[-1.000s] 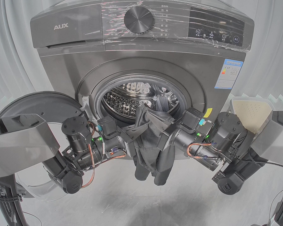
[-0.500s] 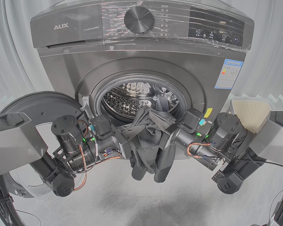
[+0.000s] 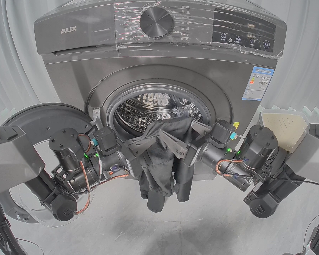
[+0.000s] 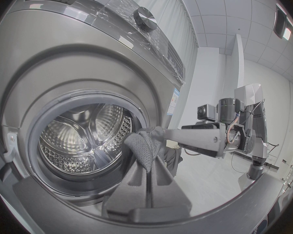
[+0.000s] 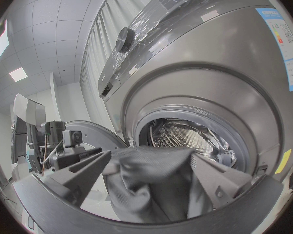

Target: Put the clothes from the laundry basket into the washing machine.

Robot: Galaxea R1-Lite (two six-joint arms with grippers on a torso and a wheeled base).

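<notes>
Here's the washing machine (image 3: 159, 71), its door (image 3: 42, 119) swung open to the left, part hidden behind the left arm. A dark grey garment (image 3: 163, 153) hangs right at the mouth of the drum (image 3: 145, 114). Its top edge sits level with the lower rim, and the rest dangles down the machine's front, hiding the rim behind it. The left gripper (image 4: 148, 166) has its jaws pinched tight on a bunched corner of the cloth. The right gripper (image 5: 151, 156) has its jaws spread wide, and the fabric is stretched across between them and sags below. Neither finger grips it. Far right, a pale container (image 3: 283, 124) is half hidden by the right arm, so its contents can't be made out.
</notes>
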